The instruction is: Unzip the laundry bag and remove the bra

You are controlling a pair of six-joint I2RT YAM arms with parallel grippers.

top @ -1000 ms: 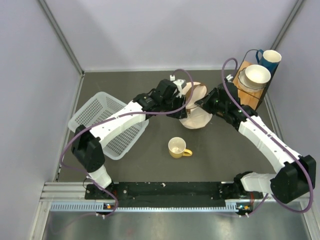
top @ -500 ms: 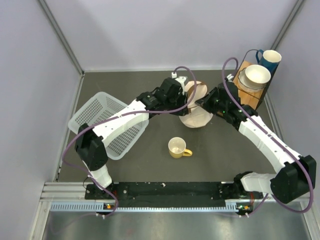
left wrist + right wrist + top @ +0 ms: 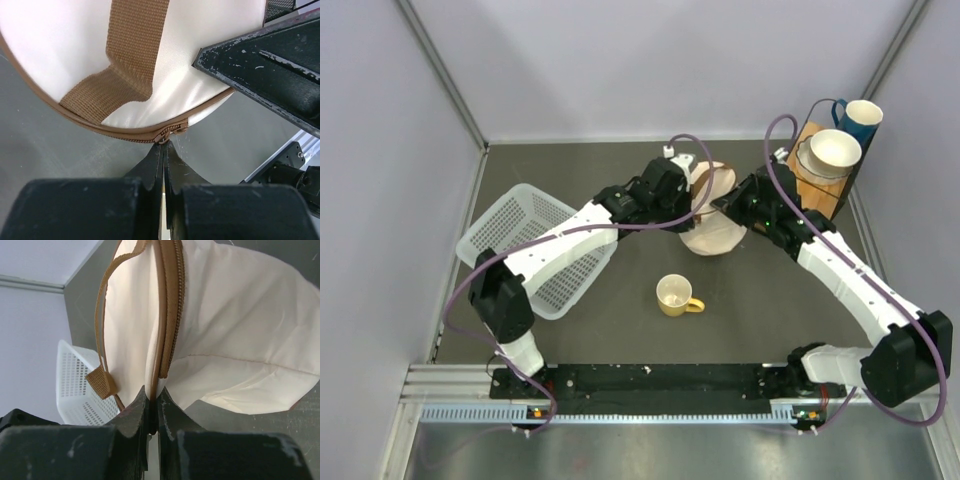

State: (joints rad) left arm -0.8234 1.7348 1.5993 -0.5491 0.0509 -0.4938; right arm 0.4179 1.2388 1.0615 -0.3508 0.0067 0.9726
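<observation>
Laundry bag [image 3: 712, 228] zipped; left fingers [image 3: 149, 172] pinch zipper pull [image 3: 164, 136], right fingers [image 3: 134, 412] pinch trim [image 3: 167, 315].

This is a robotics lab test cell, not a lived-in room. A dark grey matte tabletop [image 3: 620, 330] is boxed in by plain pale lilac panel walls [image 3: 620, 70] joined by bare metal struts [image 3: 440, 70]. Nearer than the small yellow ceramic mug [image 3: 676, 295], a white-and-black jointed left arm [image 3: 555, 245] and its twin right arm [image 3: 850, 285] are bolted to a ribbed aluminium rail [image 3: 660, 411]. The household props look staged. A white plastic lattice basket [image 3: 535, 250] lies left of the mug. An orange wooden stand [image 3: 815, 185] with cream bowls [image 3: 832, 150] and a blue cup [image 3: 863, 118] sits beyond the mug to the right.
</observation>
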